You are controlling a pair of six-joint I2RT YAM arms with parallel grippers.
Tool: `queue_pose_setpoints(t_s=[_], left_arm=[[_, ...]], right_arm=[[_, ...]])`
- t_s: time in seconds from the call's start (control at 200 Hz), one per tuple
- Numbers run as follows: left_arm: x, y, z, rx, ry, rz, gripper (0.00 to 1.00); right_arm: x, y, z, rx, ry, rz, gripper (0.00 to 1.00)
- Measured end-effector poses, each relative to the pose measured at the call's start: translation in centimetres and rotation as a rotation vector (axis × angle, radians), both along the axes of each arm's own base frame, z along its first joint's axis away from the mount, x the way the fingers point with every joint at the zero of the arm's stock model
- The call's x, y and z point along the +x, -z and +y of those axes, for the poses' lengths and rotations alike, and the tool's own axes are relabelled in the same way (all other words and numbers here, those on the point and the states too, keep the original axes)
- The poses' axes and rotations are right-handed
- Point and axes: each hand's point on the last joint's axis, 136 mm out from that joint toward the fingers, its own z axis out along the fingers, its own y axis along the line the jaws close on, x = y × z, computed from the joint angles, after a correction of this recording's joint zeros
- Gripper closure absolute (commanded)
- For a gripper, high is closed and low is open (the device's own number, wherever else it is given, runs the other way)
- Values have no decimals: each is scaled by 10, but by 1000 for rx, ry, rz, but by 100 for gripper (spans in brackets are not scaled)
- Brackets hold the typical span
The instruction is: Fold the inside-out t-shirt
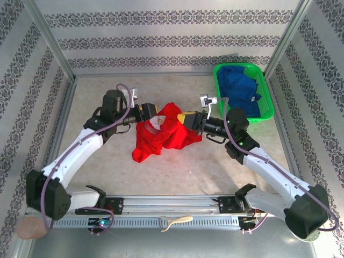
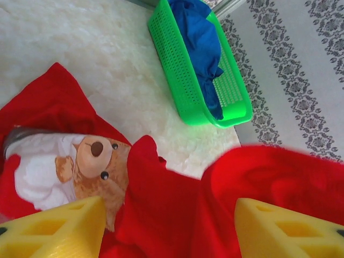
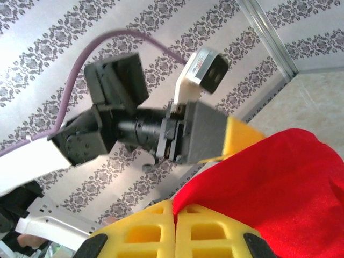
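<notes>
Standing at the near edge and looking across the table [image 1: 183, 174], I would say the folding has hardly begun. The inside-out t-shirt [image 1: 161, 137] sits about mid-table as a crumpled red heap, part of it drawn up between the two arms and a tail of it trailing down toward the near-left. I can make out no flat panel, no straight edge and no clean crease. A bear print [image 2: 97, 166] on a white patch shows on the bunched cloth below the left arm's camera. The left gripper [image 2: 167, 203] is at the heap's left side with its yellow fingers spread wide. Red cloth lies under and between them, but nothing is clamped, so I take it to be holding nothing. The right gripper [image 3: 173, 209] is at the heap's right edge with its fingers pressed flat together. Red fabric runs right up to the seam where they meet, so it looks to be pinching a fold of the shirt, though I cannot see how much cloth is inside. By my reckoning almost everything is left to do. The shirt has to be spread out smooth, the sleeves brought in and the body doubled over. Farther back, in the far-right corner, is a green basket [image 1: 217, 88] with perforated walls, well apart from the shirt. A blue garment [image 1: 242, 88] is slumped inside it, filling most of the basket.
</notes>
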Motion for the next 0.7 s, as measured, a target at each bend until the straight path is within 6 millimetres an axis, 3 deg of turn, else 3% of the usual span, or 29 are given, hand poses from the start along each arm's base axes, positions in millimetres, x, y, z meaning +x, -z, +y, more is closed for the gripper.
queue_pose_setpoints(t_s=[0.18, 0.355, 0.699], left_arm=[[-26, -20, -30, -14, 62, -71, 34], [-29, -16, -57, 27, 96, -82, 33], [-2, 21, -48, 170, -22, 10, 30]], right_arm=[[2, 5, 1, 3, -1, 11, 100], [2, 10, 1, 2, -1, 24, 100], [1, 11, 0, 8, 3, 30, 100]])
